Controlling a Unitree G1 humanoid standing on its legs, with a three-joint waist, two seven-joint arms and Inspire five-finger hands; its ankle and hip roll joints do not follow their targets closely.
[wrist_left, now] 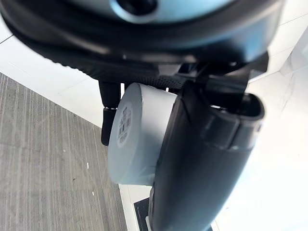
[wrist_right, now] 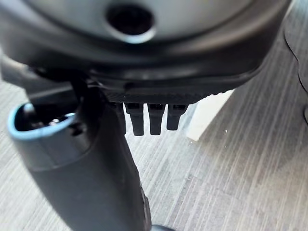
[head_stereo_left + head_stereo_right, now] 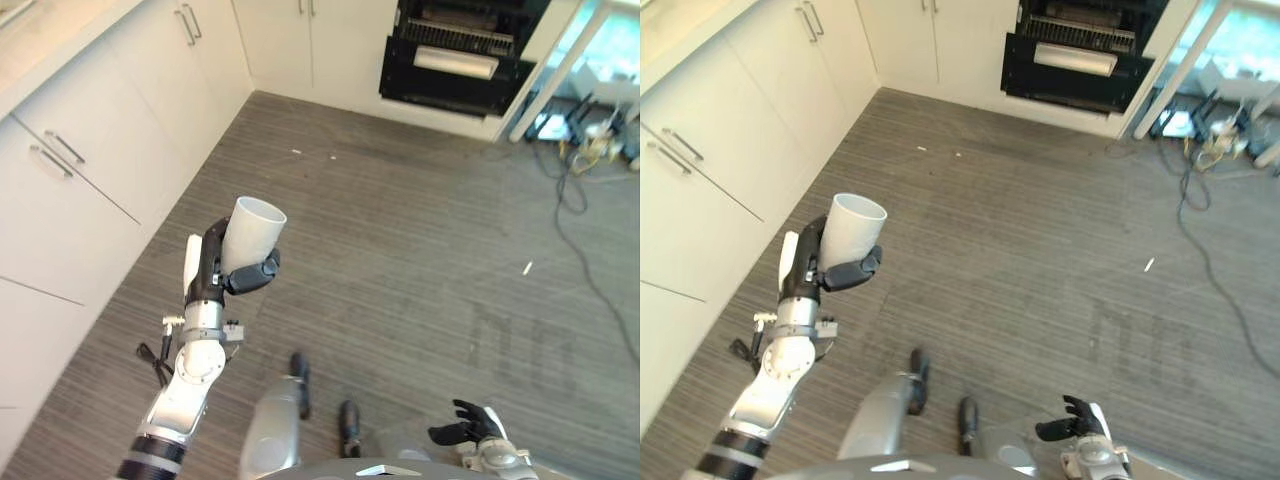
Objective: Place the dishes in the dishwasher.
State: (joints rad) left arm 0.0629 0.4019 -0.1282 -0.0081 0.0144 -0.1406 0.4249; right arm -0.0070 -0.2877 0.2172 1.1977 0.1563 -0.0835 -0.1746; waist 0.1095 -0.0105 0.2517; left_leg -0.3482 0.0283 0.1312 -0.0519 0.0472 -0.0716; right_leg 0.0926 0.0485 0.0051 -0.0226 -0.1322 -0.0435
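White cup (image 3: 252,234) is being held upright, mouth up, above the grey floor (image 3: 400,230) by the left hand (image 3: 222,272), thumb and fingers curled round it. Right hand (image 3: 468,428) is being carried low, fingers loosely bent, holding nothing. Open dishwasher (image 3: 460,50) is being shown well beyond.

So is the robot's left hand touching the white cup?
Touching. In the left eye view the left hand has its fingers wrapped round the white cup, and the left wrist view shows the cup pressed against the hand.

Head stereo downward; wrists close-up
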